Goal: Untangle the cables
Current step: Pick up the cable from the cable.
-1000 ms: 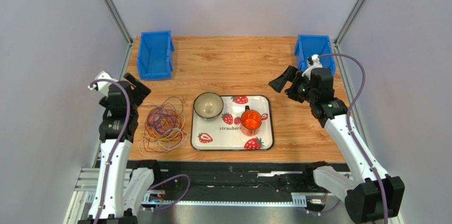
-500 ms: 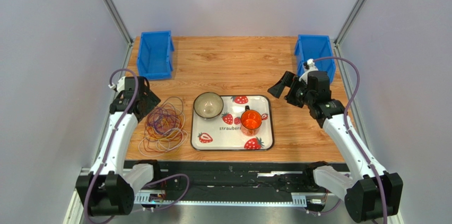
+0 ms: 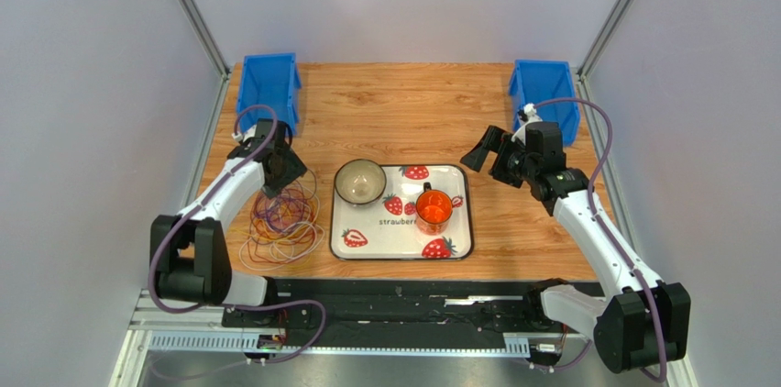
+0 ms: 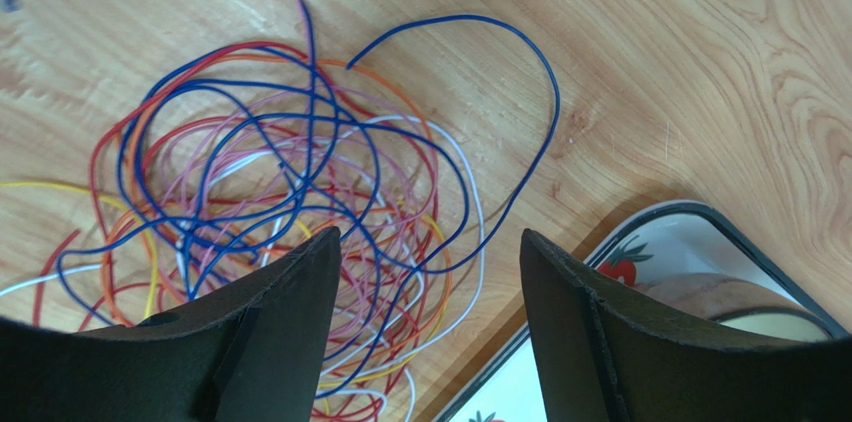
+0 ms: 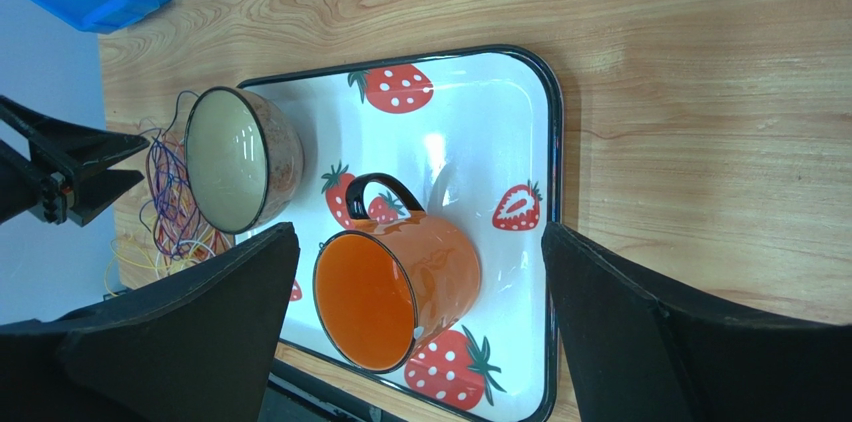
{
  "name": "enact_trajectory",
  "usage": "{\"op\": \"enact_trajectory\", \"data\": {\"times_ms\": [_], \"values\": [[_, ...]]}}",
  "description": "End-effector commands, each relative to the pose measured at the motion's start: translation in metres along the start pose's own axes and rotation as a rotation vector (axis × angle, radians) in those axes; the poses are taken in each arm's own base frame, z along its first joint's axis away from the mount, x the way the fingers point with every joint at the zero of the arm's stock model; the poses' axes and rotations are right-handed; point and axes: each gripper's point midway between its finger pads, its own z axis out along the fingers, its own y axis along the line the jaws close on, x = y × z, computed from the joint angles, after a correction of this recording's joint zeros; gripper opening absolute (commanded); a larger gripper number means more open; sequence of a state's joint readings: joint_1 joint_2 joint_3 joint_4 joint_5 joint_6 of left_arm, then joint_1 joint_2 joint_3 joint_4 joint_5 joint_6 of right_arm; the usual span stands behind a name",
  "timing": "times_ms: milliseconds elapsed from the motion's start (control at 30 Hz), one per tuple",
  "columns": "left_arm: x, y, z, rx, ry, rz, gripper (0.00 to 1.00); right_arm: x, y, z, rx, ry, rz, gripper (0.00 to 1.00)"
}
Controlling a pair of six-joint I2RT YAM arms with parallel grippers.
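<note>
Two arms reach out over a wood-grain table [image 3: 403, 112]. At the far left corner stands a blue plastic bin [image 3: 268, 93] with an open sloped front. The left arm bends at its elbow near the table's left edge and slants inward, and the left hand [image 3: 278, 181] points down over the far edge of the cables [image 3: 282, 219]. Its flat, matte black fingers [image 4: 290, 312] stand apart with nothing between them.

The cables lie loose on the table just left of the tray [image 3: 394, 238], a heap of thin, glossy loops in blue, red, orange, yellow, pink and white, crossing one another many times. One blue loop bulges out toward the tray's corner.

The tray is a glossy white rectangle with rounded corners, a black rim and strawberry prints. On it sit a round bowl [image 3: 359, 182], cream inside with a dark rim and mottled brown outside, and a shiny orange mug [image 3: 434, 210] with a black handle.

The right arm rises from the near right corner. The right hand [image 3: 486, 150] is held above the table beside the tray's far right corner, aimed toward the tray, its black wedge-shaped fingers spread wide and empty. A second blue bin [image 3: 543, 84] stands at the far right corner.
</note>
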State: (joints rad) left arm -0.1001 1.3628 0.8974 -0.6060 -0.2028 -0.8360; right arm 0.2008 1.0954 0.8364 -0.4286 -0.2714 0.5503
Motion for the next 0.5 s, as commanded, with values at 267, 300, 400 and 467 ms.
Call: {"op": "enact_trajectory", "data": {"times_ms": [267,300,400,467], "values": [[-0.019,-0.035,0.021,0.040,-0.032,0.003,0.67,-0.001,0.005,0.005,-0.020,0.001,-0.032,0.96],[-0.018,-0.035,0.024,0.038,-0.028,0.004,0.67,-0.001,0.005,0.005,-0.019,0.002,-0.031,0.96],[-0.016,-0.035,0.028,0.022,-0.020,0.015,0.66,-0.002,0.006,0.005,-0.021,-0.001,-0.031,0.96],[-0.013,-0.031,0.031,-0.010,-0.008,0.014,0.66,-0.002,0.006,0.005,-0.020,0.000,-0.033,0.96]]}}
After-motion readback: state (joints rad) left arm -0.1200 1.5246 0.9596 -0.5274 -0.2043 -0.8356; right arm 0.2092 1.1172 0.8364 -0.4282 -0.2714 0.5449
